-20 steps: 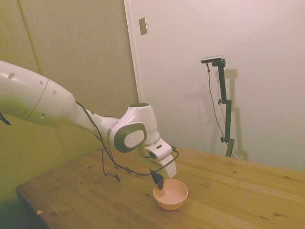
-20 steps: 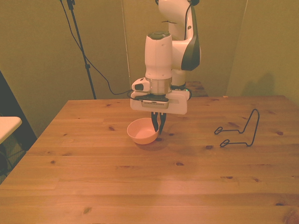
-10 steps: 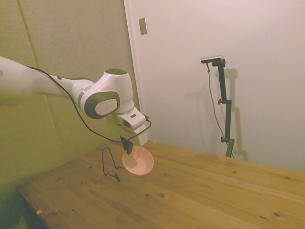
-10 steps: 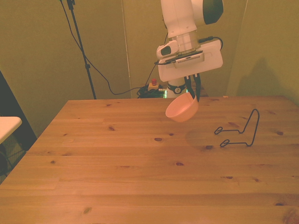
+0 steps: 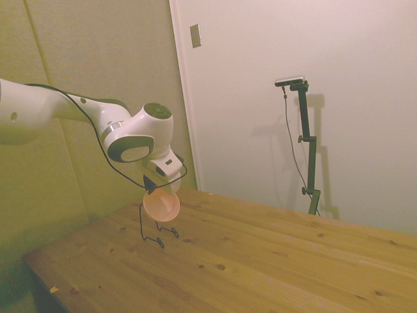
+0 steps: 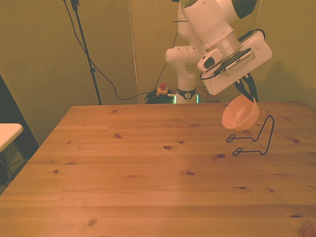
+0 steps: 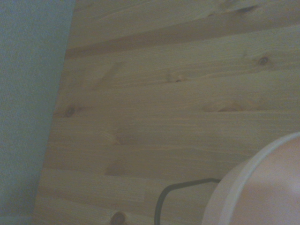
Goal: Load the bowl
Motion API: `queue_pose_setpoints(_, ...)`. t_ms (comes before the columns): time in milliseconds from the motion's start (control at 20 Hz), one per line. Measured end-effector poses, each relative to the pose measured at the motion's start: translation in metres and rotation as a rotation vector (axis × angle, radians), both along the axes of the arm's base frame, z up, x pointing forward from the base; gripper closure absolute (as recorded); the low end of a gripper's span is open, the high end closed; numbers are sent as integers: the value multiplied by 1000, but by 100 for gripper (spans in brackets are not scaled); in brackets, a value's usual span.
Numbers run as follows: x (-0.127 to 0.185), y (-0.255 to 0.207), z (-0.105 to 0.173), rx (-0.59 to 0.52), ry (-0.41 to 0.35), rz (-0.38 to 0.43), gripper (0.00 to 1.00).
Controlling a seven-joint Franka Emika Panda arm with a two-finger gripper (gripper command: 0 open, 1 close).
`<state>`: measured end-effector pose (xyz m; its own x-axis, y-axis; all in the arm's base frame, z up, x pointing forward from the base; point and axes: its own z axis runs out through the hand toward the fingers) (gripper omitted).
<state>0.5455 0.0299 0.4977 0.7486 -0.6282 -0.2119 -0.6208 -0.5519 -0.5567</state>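
The salmon bowl point(image 6: 240, 113) hangs tilted in the air, held by its rim in my gripper point(image 6: 249, 94), which is shut on it. It hovers just above and beside a black wire rack point(image 6: 252, 138) that stands on the table at the front view's right. In the side view the bowl point(image 5: 161, 205) is right over the same rack point(image 5: 151, 229) near the table's far left corner. The wrist view shows part of the bowl point(image 7: 262, 187) and a bend of the rack's wire point(image 7: 164, 199) over the wood.
The wooden table point(image 6: 148, 173) ends close behind the rack, where a green wall panel point(image 7: 28, 108) begins. A pale surface's corner point(image 6: 7, 132) shows at the front view's left edge.
The arm lifted the bowl off the table's middle and carried it toward the front view's right, tilting it, until it hangs at the wire rack.
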Motion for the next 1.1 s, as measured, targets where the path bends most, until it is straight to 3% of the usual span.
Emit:
queue_pose_setpoints(500,13,8,-36,147,-32,67,100)
queue_pose_setpoints(1100,0,11,-69,239,-51,98,100)
